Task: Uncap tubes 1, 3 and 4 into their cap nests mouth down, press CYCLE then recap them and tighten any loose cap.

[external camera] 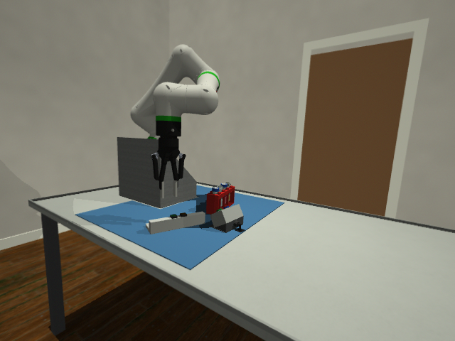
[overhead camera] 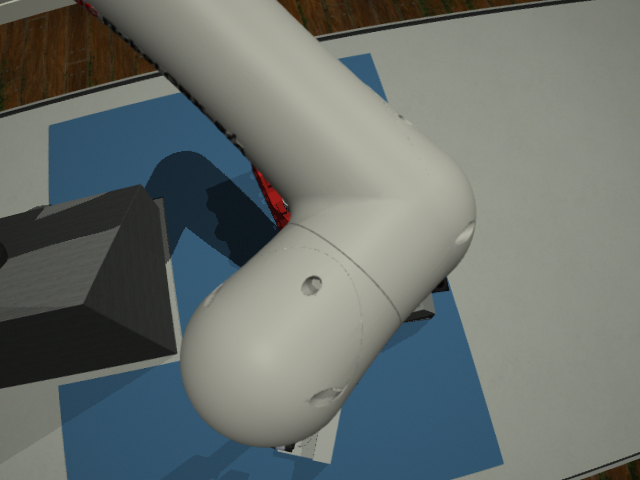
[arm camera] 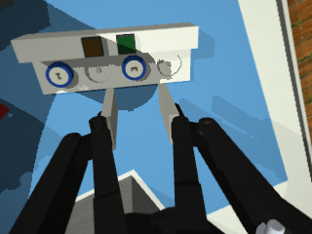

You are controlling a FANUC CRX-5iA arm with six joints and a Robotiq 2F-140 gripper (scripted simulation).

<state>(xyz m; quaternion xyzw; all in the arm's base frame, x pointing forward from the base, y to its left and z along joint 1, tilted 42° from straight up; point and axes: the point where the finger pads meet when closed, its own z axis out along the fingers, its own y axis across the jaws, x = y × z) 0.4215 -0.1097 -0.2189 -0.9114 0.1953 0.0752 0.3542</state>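
Note:
My gripper (arm camera: 137, 97) hangs high above the grey cap tray (arm camera: 104, 58), its fingers partly apart with nothing between them. In the wrist view a blue cap marked 1 (arm camera: 59, 75) sits in the leftmost nest and a blue cap marked 3 (arm camera: 133, 67) in the third nest. The second nest (arm camera: 97, 73) and the fourth nest (arm camera: 169, 65) are empty. On the console behind them the amber lamp (arm camera: 92, 47) looks dark and the green lamp (arm camera: 125, 43) is dark green. In the exterior view the gripper (external camera: 168, 195) hovers over the tray (external camera: 176, 221). The red decapping station (external camera: 220, 198) stands behind with blue caps on top.
A small grey desk (external camera: 227, 217) lies beside the tray on the blue mat. A large grey block (external camera: 146, 172) stands behind the gripper at the arm's base. In the top view the arm's elbow (overhead camera: 310, 289) hides most of the tray and the station.

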